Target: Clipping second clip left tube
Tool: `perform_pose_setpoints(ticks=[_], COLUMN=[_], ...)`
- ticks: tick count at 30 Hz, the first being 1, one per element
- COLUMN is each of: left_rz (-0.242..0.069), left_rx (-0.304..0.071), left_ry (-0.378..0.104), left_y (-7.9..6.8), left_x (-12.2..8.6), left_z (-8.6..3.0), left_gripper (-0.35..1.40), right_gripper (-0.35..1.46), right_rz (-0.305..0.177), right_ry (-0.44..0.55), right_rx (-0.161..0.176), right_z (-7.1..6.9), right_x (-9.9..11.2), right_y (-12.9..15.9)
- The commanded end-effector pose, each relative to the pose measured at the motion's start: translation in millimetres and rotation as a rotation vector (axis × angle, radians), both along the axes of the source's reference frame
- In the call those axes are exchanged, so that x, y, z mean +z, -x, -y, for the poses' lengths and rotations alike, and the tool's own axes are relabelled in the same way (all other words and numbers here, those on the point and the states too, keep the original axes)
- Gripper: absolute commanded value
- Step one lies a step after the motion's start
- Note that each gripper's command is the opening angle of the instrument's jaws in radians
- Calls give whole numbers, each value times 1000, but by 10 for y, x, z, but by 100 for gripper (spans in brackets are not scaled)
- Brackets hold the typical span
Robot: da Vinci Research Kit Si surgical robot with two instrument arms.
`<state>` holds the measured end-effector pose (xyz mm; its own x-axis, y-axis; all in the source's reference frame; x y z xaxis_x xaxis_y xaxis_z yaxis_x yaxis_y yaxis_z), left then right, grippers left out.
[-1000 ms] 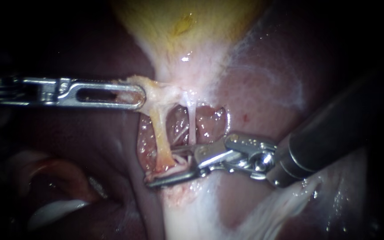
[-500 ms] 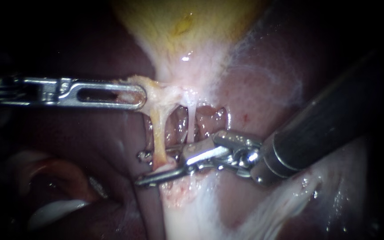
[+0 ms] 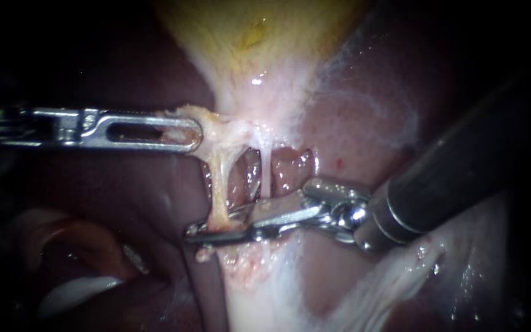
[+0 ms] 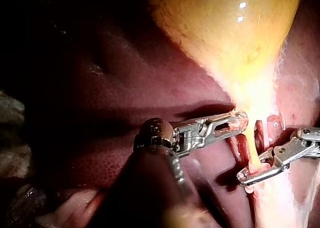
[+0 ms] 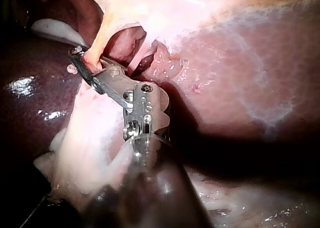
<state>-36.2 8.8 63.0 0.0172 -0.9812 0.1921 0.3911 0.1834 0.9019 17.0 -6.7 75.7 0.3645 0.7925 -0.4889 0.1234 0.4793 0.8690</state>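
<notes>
Currently the left tube [image 3: 217, 184], a soft yellowish strand drawn taut below the gallbladder's neck, is crossed at its lower end by the right instrument [image 3: 193, 232], a dark shaft ending in two slim steel jaws. Those jaws are drawn almost together and bear on the strand from both sides, so it is held between them. Whether they are loaded cannot be made out, since the metal and wet tissue blur into one another there. The right tube [image 3: 265, 178], a thinner whitish thread, runs just beside the left one and apart from it.

The left instrument [image 3: 193, 131], with slotted silver jaws, is closed flat on a pale flap of tissue [image 3: 216, 126] at the neck of the yellow, rounded gallbladder [image 3: 259, 37]. The flap is held out sideways.

The left tube is judged light, limp and slippery, and easily torn by any sideways drag or twist. It is best taken squarely across its bare length, clear of both ends, with pressure applied evenly and no pull along the strand.

Behind the tubes a glistening reddish hollow is seen, with the dark red-brown liver [image 3: 93, 184] wet all around it. Room is tight: only a narrow gap parts the two tubes, so the thin right one could be caught by a jaw pushed too deep. The two instruments stand well apart.
</notes>
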Motion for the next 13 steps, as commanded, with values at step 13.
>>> perform_pose_setpoints(ticks=[13], left_rz=[0], left_rx=[0], left_ry=[0], left_y=[0], left_x=[0], left_z=[0], left_gripper=[-35], right_gripper=[-35], right_rz=[28], right_ry=[1], right_rx=[-22], right_z=[0], right_x=[0], right_y=[2])
